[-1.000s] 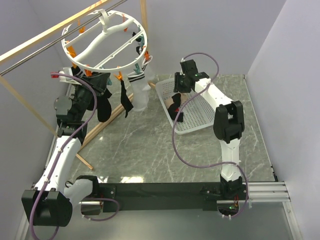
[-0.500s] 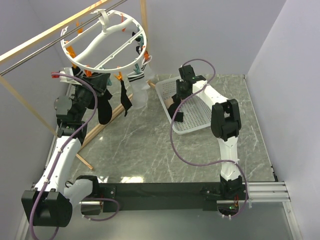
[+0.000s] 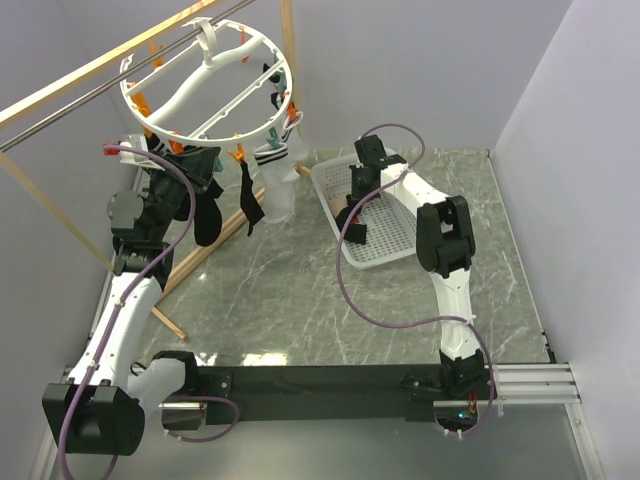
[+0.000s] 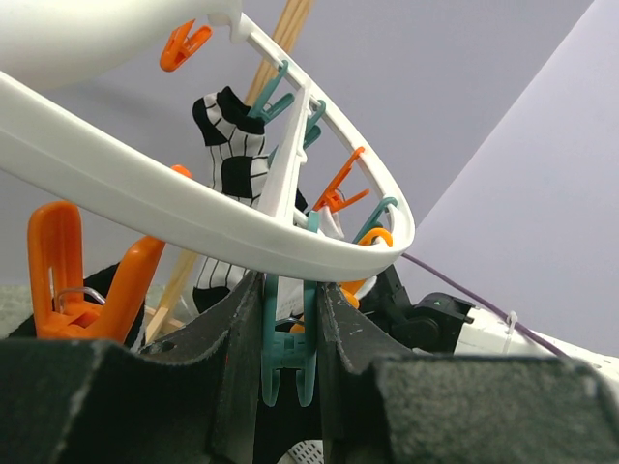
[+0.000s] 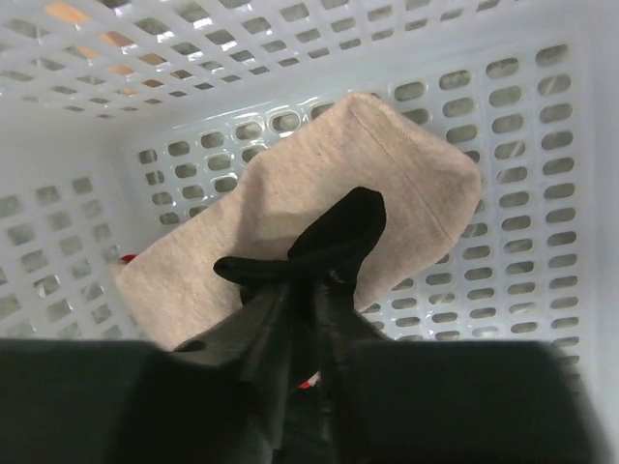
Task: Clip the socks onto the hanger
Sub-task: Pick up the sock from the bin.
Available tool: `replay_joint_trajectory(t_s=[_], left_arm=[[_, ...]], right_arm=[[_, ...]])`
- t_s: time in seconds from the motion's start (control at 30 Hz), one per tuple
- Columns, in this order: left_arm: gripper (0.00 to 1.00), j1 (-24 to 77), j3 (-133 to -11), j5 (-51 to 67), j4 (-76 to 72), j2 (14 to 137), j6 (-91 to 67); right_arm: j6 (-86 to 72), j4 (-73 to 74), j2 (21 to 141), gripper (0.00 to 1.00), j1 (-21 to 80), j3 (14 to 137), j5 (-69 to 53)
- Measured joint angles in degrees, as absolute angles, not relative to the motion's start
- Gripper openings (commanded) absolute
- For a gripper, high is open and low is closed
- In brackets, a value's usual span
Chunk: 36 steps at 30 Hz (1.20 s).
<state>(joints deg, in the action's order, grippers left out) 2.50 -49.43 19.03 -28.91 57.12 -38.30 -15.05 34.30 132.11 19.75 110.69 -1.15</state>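
Note:
The white ring hanger (image 3: pixel 205 85) hangs from a rail at the back left, with orange and teal clips and several black socks (image 3: pixel 250 200) clipped under it. My left gripper (image 3: pixel 200 165) sits under the ring's near rim, shut on a teal clip (image 4: pixel 287 350) and squeezing its handles; the ring (image 4: pixel 193 208) arcs overhead. My right gripper (image 3: pixel 357 195) is inside the white mesh basket (image 3: pixel 395 250), shut on a black sock (image 5: pixel 334 242) that it holds above a beige sock (image 5: pixel 280 232). The black sock lies below the gripper in the top view (image 3: pixel 352 228).
Wooden slats (image 3: pixel 205 255) lean against the left wall under the hanger. A white sock with a striped cuff (image 3: pixel 280 180) hangs at the ring's right side. A metal rail and a wooden bar (image 3: pixel 80 85) cross the back left.
My right arm has lowered, and its gripper has shut on the black sock. The left gripper has stayed at the clip; the hanger has shifted slightly.

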Motion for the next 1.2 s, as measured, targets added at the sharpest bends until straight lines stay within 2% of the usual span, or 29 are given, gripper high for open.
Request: replay_joint_trajectory(t_s=[0.03, 0.3, 0.7, 0.97, 1.2], left_arm=[[0.08, 2.5, -49.4, 19.0, -28.8, 57.1, -38.3], [0.07, 2.5, -49.5, 18.9, -28.3, 56.7, -38.3], [0.07, 2.5, -49.5, 18.9, -28.3, 55.1, -38.4], [0.07, 2.5, -48.9, 18.9, -28.4, 53.9, -38.6], [0.07, 2.6, -48.8, 18.7, -27.9, 52.9, -38.6]], right_arm=[[-14.7, 34.3, 132.1, 0.0, 19.7, 110.7, -1.1], [-14.5, 33.0, 128.4, 0.0, 19.7, 109.4, -1.2], [-15.0, 23.2, 96.7, 0.0, 19.7, 85.3, -11.3], [-11.6, 23.1, 86.9, 0.0, 19.8, 75.3, -19.7], [-5.2, 27.0, 82.0, 0.0, 20.6, 74.5, -22.4]])
